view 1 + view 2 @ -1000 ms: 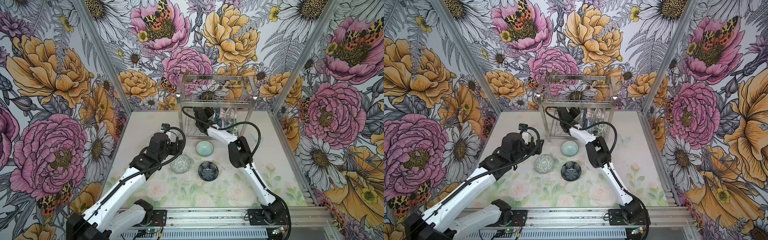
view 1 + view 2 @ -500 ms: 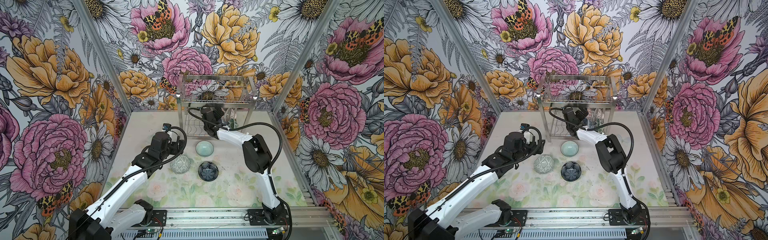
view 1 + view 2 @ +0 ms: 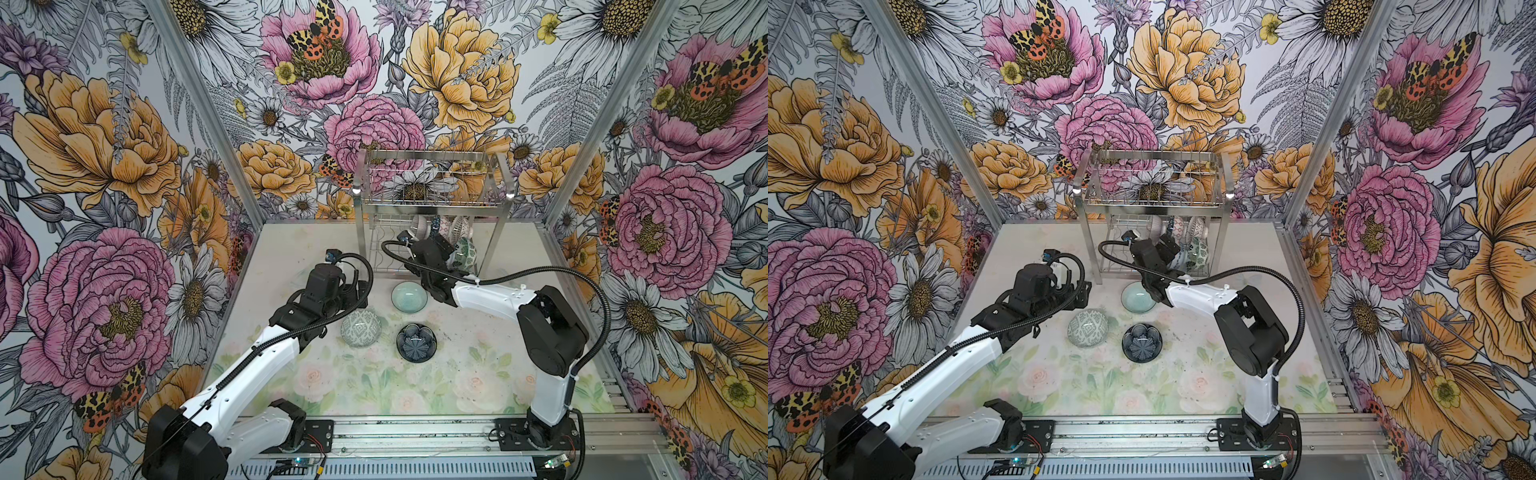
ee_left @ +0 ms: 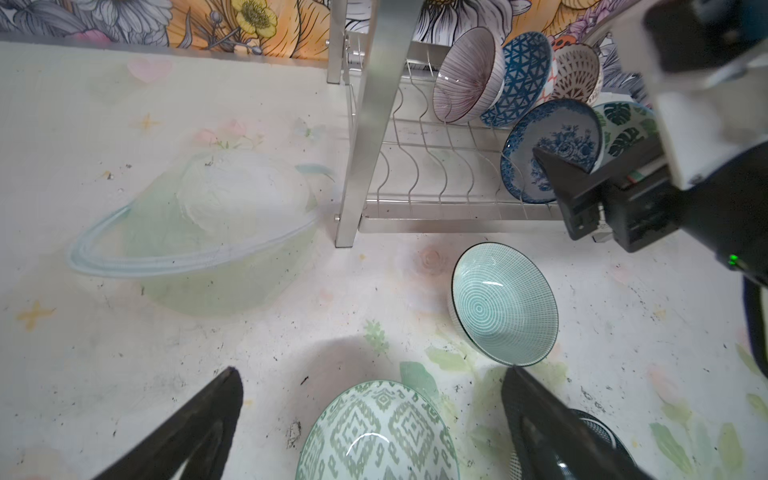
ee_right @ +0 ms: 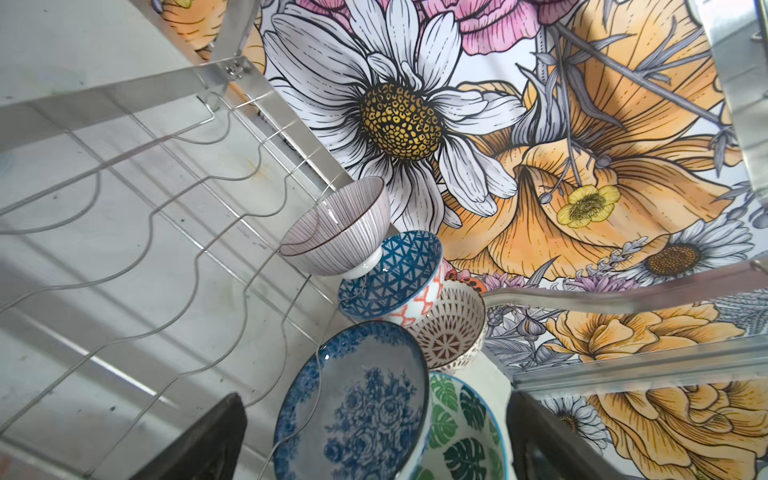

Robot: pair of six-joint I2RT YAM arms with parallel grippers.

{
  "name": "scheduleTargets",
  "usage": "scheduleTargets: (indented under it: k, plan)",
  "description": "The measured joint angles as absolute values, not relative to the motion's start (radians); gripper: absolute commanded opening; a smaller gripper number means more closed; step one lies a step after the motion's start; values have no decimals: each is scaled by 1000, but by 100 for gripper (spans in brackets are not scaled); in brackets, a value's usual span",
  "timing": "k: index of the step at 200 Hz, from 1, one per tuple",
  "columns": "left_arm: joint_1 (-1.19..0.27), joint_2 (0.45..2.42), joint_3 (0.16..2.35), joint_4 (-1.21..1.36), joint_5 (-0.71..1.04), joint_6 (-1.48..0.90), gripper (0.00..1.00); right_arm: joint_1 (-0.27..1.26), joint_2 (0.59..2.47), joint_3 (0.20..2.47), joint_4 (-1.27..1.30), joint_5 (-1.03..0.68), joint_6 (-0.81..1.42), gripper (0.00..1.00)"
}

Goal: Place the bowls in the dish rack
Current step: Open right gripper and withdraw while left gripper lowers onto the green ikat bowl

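While left tool point(image 4: 370, 370) and right tool point(image 5: 376, 394) gape wide, scuffed floral mat point(image 3: 365, 386); flower-print walls point(image 3: 104, 137)

The dish rack point(image 4: 368, 124) holds five bowls on edge on its wavy lower tier: the purple-lined bowl point(image 4: 465, 75), blue geometric bowl point(image 4: 525, 79) and lattice bowl point(image 4: 577, 72) at the rack's back, and the blue floral bowl point(image 4: 540, 145) and green leaf bowl point(image 4: 623, 124) at its front. One finger of the right claw point(image 4: 561, 178) overlaps the blue floral bowl. On the bench point(image 4: 124, 353) before the rack lie the pale celadon bowl point(image 4: 503, 303) and, farther out, the grey-green bowl point(image 4: 374, 432), between the wide-spread fingers of the left claw point(image 4: 370, 372).
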State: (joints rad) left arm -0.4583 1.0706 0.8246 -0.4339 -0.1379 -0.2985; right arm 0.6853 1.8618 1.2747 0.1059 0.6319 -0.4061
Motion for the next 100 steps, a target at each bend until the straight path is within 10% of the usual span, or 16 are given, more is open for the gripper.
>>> scheduleTargets:
  k: [100]
  plan:
    - [-418, 1034, 621, -500, -23, -470, 99, 719, 1439, 1024, 64, 495, -170, 100]
